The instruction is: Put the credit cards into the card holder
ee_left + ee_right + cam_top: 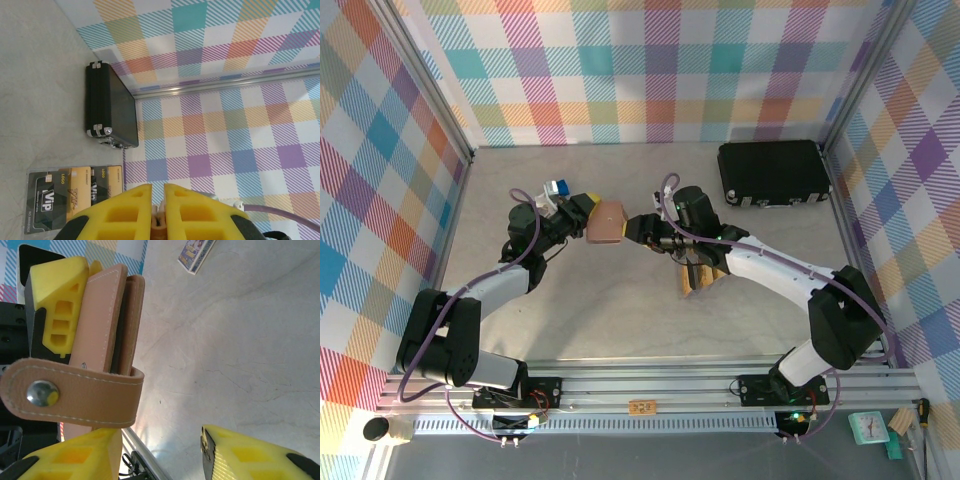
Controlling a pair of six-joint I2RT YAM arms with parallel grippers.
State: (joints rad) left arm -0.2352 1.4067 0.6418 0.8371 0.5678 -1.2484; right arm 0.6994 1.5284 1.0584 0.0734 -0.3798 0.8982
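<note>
My left gripper [578, 212] is shut on the card holder [607, 222], a tan leather wallet held above the middle of the table. In the left wrist view a thin tan edge shows pinched between the closed yellow fingers [135, 210]. The right wrist view shows the card holder [107, 315] edge-on, its clasp tab [75, 395] with a metal snap wrapped across it. My right gripper [160, 452] stands open just beside the tab, holding nothing. The credit cards [696, 283] lie on the table under the right arm; in the left wrist view the cards [75, 192] form a black and gold row.
A large black case [772, 172] lies at the back right against the wall, and the same case [110, 105] shows in the left wrist view. A small printed box [196, 254] sits behind the left gripper. Plaid walls enclose the table.
</note>
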